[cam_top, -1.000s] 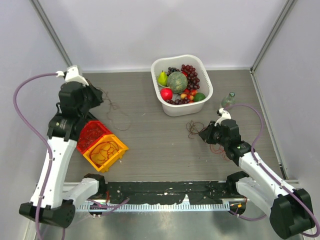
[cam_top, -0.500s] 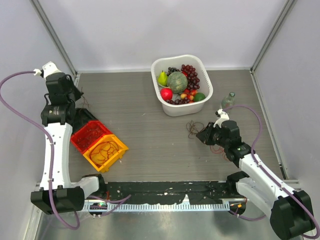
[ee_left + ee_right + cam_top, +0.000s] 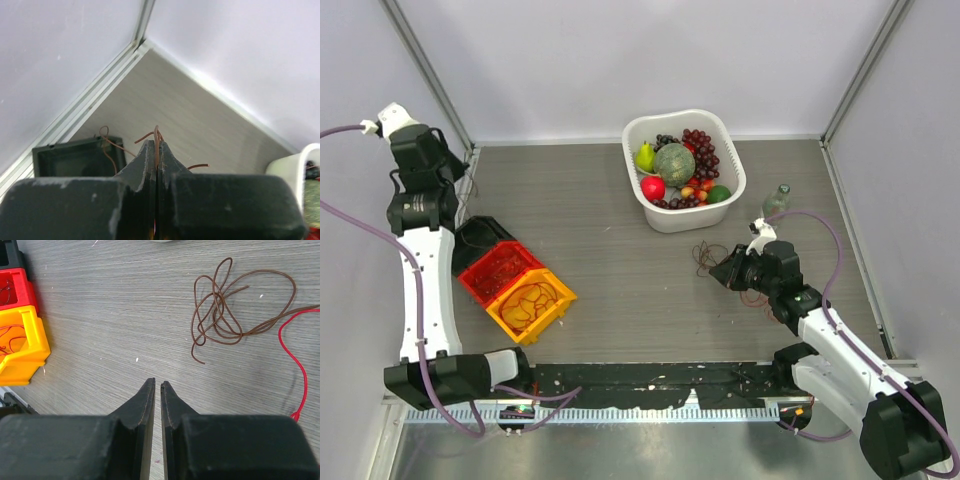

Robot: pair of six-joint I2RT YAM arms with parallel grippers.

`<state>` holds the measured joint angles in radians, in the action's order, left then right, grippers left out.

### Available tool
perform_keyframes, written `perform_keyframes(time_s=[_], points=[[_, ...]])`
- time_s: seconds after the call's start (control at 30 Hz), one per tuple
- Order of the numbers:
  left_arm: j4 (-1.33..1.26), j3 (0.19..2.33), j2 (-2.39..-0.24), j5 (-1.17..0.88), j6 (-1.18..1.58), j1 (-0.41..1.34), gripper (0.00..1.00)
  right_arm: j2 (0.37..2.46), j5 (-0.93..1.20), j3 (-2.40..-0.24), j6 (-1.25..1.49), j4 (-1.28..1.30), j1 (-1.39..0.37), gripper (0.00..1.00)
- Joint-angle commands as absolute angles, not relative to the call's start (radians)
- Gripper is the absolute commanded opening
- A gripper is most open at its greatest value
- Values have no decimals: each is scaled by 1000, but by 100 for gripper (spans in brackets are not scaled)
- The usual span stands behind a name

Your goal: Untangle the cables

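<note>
My left gripper (image 3: pixel 458 172) is raised near the back-left corner and is shut on a thin brown cable (image 3: pixel 156 131). Its strands stick out past the tips of the gripper (image 3: pixel 157 145) and hang toward the black bin (image 3: pixel 75 155). A loose brown cable bundle (image 3: pixel 705 255) lies on the table in front of my right gripper (image 3: pixel 722 270), with a red cable (image 3: pixel 755 297) beside it. In the right wrist view the bundle (image 3: pixel 225 310) lies ahead and to the right, the red cable (image 3: pixel 295 365) at far right. The right gripper (image 3: pixel 157 385) is shut with a hairline gap, empty, above bare table.
Black (image 3: pixel 475 235), red (image 3: pixel 500 268) and yellow (image 3: pixel 530 303) bins sit in a row at the left, with thin wires in the red and yellow ones. A white basin (image 3: pixel 728 132) of fruit stands at the back centre. A green bottle (image 3: pixel 777 199) stands at the right.
My left arm has swung left toward the back-left corner, carrying the brown cable along. My right arm has barely moved.
</note>
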<state>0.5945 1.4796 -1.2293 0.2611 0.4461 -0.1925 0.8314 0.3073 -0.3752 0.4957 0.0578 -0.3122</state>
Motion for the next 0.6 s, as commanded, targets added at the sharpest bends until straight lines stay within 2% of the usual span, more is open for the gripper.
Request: perform_keyframes(time_s=[0.0, 0.13, 0.43, 0.57], points=[[557, 1607, -1230, 221, 479, -198, 0, 836, 336, -377, 502, 6, -310, 15], [563, 1595, -1236, 265, 456, -196, 0, 841, 345, -376, 505, 8, -311, 15], [425, 1309, -1200, 394, 373, -198, 0, 842, 376, -371, 508, 8, -311, 15], [465, 1250, -1194, 426, 400, -201, 0, 847, 379, -373, 508, 6, -316, 15]])
